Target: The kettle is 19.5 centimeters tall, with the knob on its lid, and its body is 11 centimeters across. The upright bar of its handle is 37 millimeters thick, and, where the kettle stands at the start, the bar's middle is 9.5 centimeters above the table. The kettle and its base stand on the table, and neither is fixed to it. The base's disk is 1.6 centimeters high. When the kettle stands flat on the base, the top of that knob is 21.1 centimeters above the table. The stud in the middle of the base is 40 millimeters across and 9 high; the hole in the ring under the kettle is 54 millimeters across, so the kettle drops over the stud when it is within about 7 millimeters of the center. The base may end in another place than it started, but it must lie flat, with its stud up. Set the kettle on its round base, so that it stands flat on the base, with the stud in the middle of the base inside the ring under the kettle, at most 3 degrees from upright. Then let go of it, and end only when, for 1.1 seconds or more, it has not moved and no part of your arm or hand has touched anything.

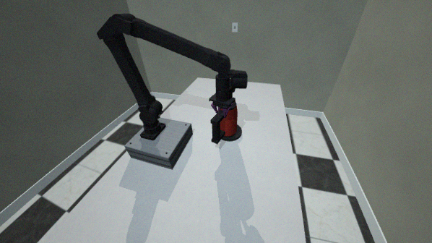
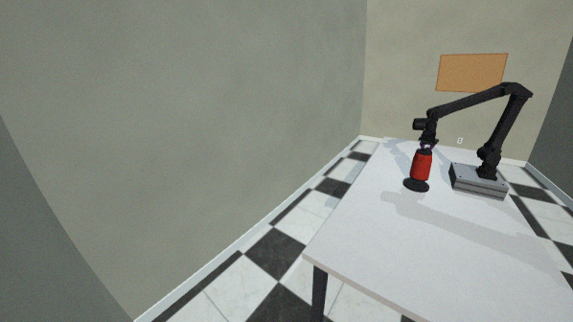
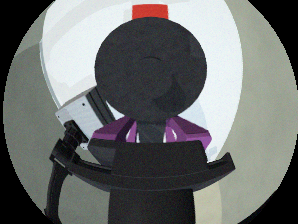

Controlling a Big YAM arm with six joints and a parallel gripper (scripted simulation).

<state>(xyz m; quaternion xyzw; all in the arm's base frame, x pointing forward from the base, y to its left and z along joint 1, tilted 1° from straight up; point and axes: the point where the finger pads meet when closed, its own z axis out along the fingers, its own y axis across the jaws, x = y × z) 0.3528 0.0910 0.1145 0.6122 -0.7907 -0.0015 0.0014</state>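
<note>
The red kettle (image 1: 228,121) with a black lid and black handle bar (image 1: 216,129) hangs from my gripper (image 1: 221,109). The purple fingers are shut on the top of the handle, next to the lid. The kettle is right over the round black base (image 1: 235,135), whose rim shows at its foot. I cannot tell whether it rests on the base or hovers just above it. In the exterior view the kettle (image 2: 421,165) leans slightly over the base (image 2: 416,185). The wrist view shows the black lid (image 3: 152,70), the red spout (image 3: 152,11) and my fingers.
The arm's grey mount block (image 1: 160,142) stands on the white table to the left of the kettle. The table edges run at the far left and right, with checkered floor below. An orange board (image 2: 471,72) hangs on the back wall.
</note>
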